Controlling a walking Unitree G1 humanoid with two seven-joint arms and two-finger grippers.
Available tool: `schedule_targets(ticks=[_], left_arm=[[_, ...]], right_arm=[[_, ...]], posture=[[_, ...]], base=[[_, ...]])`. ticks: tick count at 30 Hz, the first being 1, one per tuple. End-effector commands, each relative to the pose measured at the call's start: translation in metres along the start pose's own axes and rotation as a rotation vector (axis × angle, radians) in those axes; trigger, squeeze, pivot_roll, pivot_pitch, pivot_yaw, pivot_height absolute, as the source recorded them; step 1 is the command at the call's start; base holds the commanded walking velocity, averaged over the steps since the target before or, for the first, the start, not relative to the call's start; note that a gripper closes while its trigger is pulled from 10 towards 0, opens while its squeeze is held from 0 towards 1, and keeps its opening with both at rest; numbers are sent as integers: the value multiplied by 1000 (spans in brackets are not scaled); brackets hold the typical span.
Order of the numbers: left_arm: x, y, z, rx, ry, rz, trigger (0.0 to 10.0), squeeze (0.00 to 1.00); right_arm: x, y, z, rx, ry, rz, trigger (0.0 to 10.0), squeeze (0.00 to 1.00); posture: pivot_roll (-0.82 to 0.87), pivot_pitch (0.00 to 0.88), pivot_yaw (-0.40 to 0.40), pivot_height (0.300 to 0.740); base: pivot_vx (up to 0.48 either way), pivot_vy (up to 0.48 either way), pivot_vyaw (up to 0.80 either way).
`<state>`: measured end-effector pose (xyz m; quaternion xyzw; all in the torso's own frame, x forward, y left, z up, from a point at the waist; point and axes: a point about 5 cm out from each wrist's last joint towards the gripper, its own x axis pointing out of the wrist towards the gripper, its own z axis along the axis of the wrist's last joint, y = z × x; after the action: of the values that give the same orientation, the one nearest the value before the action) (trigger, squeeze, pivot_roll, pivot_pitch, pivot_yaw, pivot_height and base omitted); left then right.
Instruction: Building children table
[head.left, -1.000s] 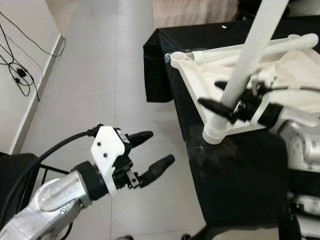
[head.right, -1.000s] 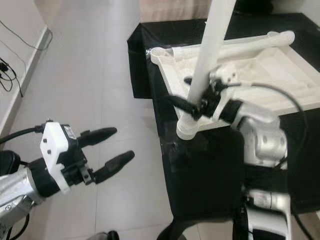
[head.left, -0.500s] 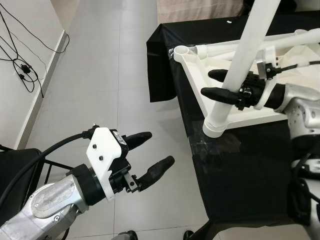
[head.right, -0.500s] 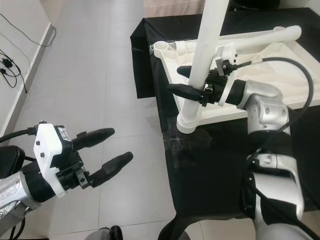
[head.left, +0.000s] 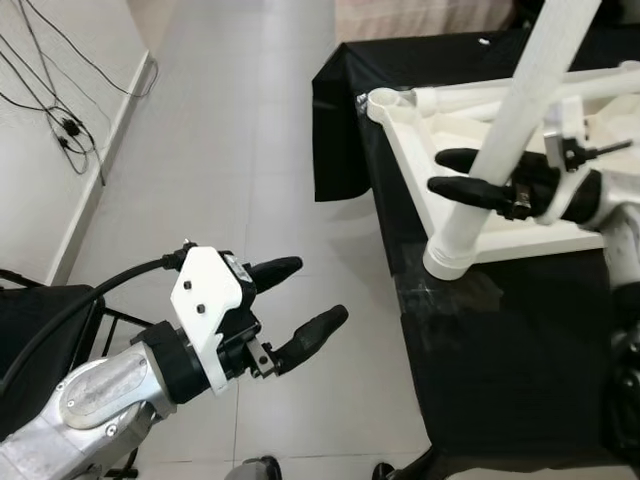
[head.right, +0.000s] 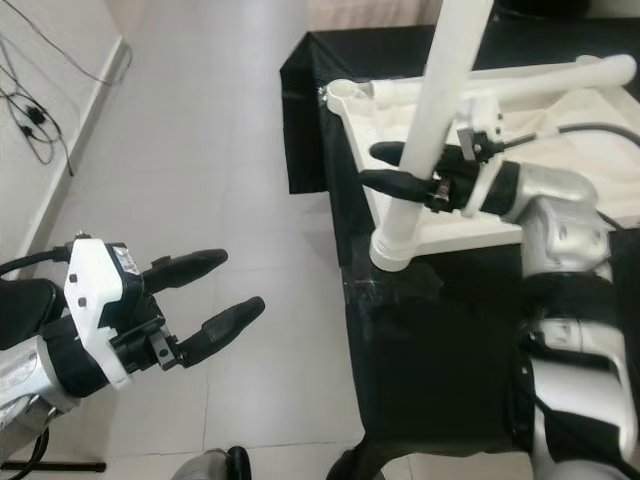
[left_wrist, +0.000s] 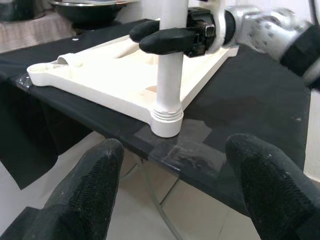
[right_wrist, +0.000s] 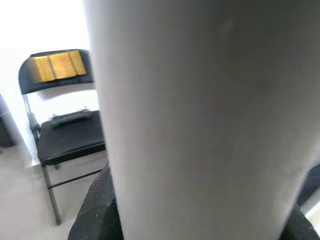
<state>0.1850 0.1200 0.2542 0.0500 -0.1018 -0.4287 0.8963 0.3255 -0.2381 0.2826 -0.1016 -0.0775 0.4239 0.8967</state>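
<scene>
A white table top (head.left: 405, 165) lies upside down on a black-covered table. One white table leg (head.left: 520, 110) stands upright in its near-left corner socket. My right gripper (head.left: 437, 172) reaches in from the right, shut on this leg a little above the socket. The right wrist view has the leg (right_wrist: 200, 125) close up between the fingers. A second white leg (head.left: 500, 95) lies along the top's far edge. My left gripper (head.left: 315, 293) hangs open over the floor, left of the table, holding nothing. From the left wrist view, the leg (left_wrist: 170, 75) stands beyond the open fingers.
The black cloth (head.left: 500, 350) drapes over the table's near corner. Pale floor tiles (head.left: 230, 150) stretch away on the left. Cables (head.left: 60, 120) trail along the left wall. A black folding chair (right_wrist: 65, 135) stands beyond the leg. A metal bowl (left_wrist: 90, 7) sits at the back.
The whole view has shifted as the camera moved. My right arm has turned a little and comes in level from the right, still on the leg. The left gripper has stayed open.
</scene>
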Motion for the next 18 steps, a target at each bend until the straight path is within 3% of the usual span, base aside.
schedule_targets(ticks=[1, 2, 3, 4, 5, 12, 13, 14, 16, 17, 18], left_arm=[[-2, -3, -1, -1, 11, -13, 10000, 0], [-2, -1, -1, -4, 10, -7, 10000, 0], [-1, 1, -1, -9, 7, -1, 10000, 0], [-1, 1, -1, -9, 7, -1, 10000, 0], [1, 2, -1, -11, 2, -5, 10000, 0], [8, 6, -2, 6, -1, -48, 10000, 0], [8, 7, -1, 11, -4, -42, 10000, 0], [8, 8, -1, 14, -6, -36, 10000, 0], [8, 8, -1, 14, -7, -31, 10000, 0], [7, 7, -1, 12, -8, -26, 10000, 0], [7, 7, -1, 10, -8, -24, 10000, 0]], right_arm=[[-3, 9, -32, 48, 208, -351, 0, 0], [-10, 42, -54, 127, 271, -634, 0, 0], [-16, 73, -66, 186, 328, -770, 0, 0], [-16, 73, -66, 186, 328, -770, 0, 0], [-13, 91, -67, 188, 329, -793, 0, 0], [27, 73, -57, 170, 220, -736, 0, 0], [33, 71, -54, 177, 204, -725, 2745, 0], [36, 70, -52, 178, 196, -715, 9765, 0], [37, 70, -50, 185, 191, -716, 10000, 0], [37, 68, -47, 194, 173, -699, 10000, 1000], [37, 73, -42, 207, 173, -720, 10000, 1000]], posture=[[113, 274, -26, 740], [81, 275, -3, 740], [73, 279, 17, 740], [73, 279, 17, 740], [68, 282, 19, 740], [63, 238, 10, 740], [67, 235, 4, 740], [68, 234, 3, 740], [68, 234, 3, 740], [64, 232, 2, 740], [64, 232, 2, 740]], base=[[0, 0, 0], [0, 0, 0], [0, 0, 0], [0, 0, 0], [0, 0, 0], [0, 0, 0], [0, 0, 0], [0, 0, 0], [0, 0, 0], [0, 0, 0], [0, 0, 0]])
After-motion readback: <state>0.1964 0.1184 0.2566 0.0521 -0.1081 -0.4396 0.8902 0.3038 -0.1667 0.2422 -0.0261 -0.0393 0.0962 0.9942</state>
